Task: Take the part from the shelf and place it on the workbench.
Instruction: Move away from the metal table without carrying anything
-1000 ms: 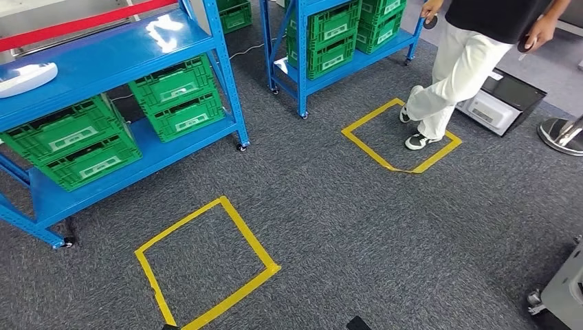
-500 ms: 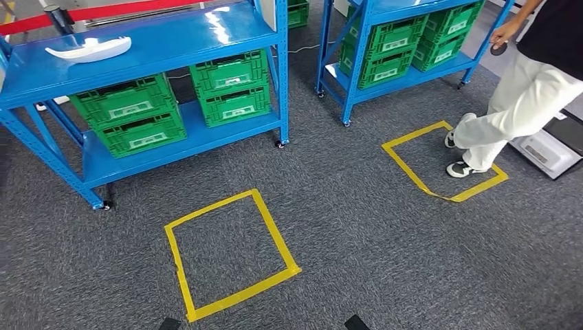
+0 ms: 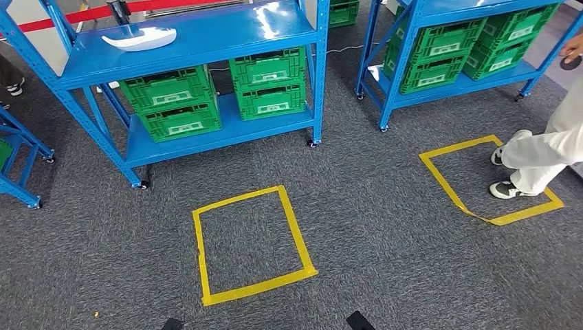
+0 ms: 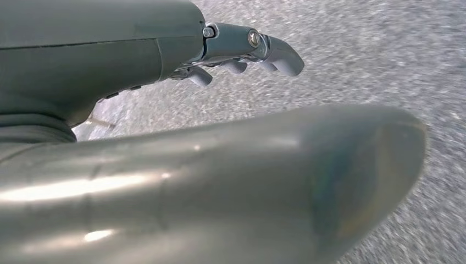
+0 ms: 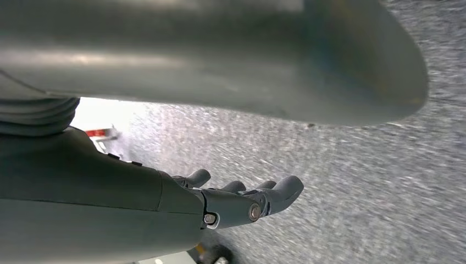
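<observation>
White part (image 3: 139, 38) on shelf (image 3: 227, 38) top, near back-left corner, long axis along shelf; left hand (image 4: 242, 52) and right hand (image 5: 247, 201) hang loosely curled, empty; left nearer.

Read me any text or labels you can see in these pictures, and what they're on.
Nothing can be read.
White labels on the green crates of the near shelf: too small.
Labels on the crates of the far shelf: too small.
White part: no text visible.
</observation>
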